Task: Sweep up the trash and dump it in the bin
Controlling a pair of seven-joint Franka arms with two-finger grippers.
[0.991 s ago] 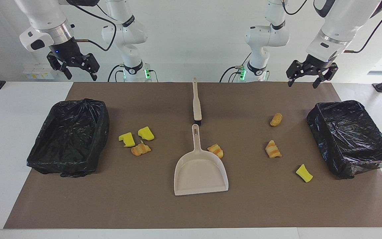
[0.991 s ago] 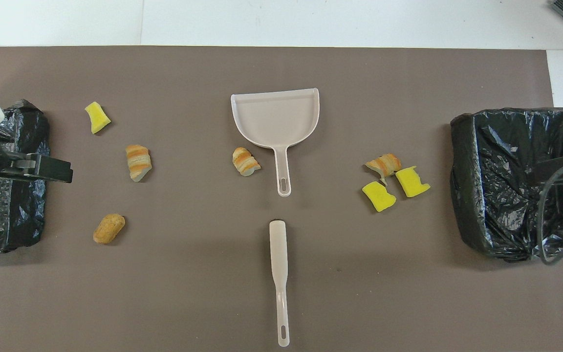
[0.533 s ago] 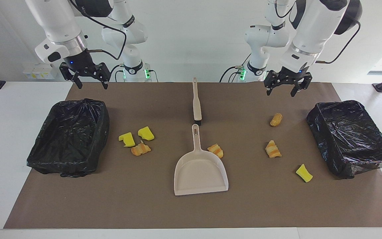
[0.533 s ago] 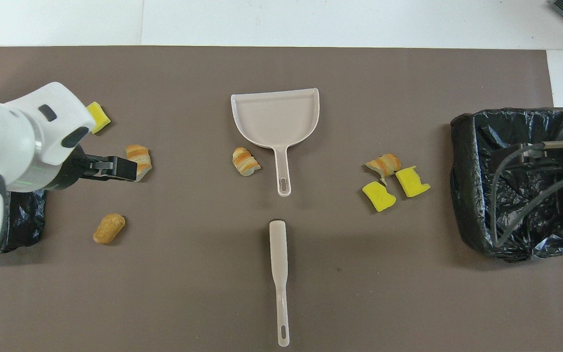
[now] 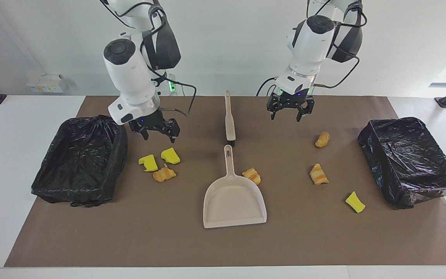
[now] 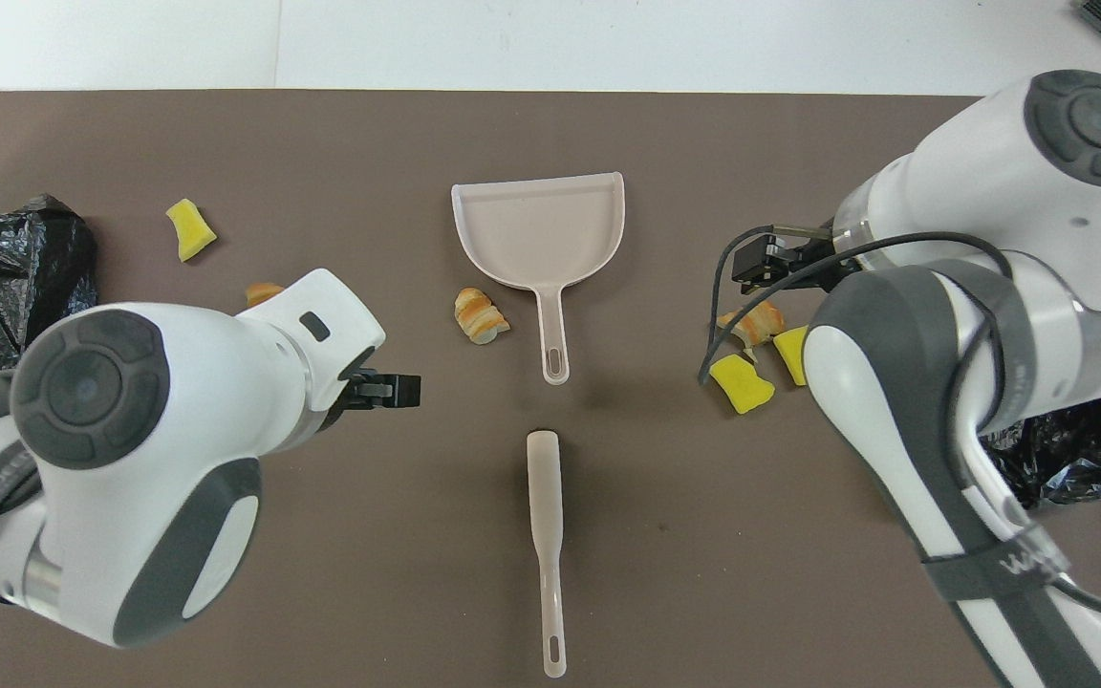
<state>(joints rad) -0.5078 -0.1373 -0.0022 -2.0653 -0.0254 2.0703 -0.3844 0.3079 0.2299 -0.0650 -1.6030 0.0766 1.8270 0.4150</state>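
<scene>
1. A brown mat covers the worktop (image 5: 223,240). A beige dustpan (image 5: 234,199) lies at its centre, handle pointing toward the robots at twelve o'clock in the facing view, and a beige brush (image 5: 229,118) lies in line with the handle, nearer to the robots.
2. The trash is in seven bits on the mat: two yellow wedges (image 5: 148,163) and a striped lump (image 5: 164,174) near the bin (image 5: 79,161) at the right arm's end; one striped lump (image 5: 251,175) just beside the dustpan handle; a tan lump (image 5: 322,139), a striped lump (image 5: 318,174) and a yellow wedge (image 5: 355,202) toward the second bin (image 5: 410,161) at the left arm's end.
3. The right gripper (image 5: 155,133) hangs over the mat by the yellow wedges, fingers open and empty.
4. The left gripper (image 5: 289,112) hangs over the mat between the brush and the tan lump, fingers open and empty.
</scene>
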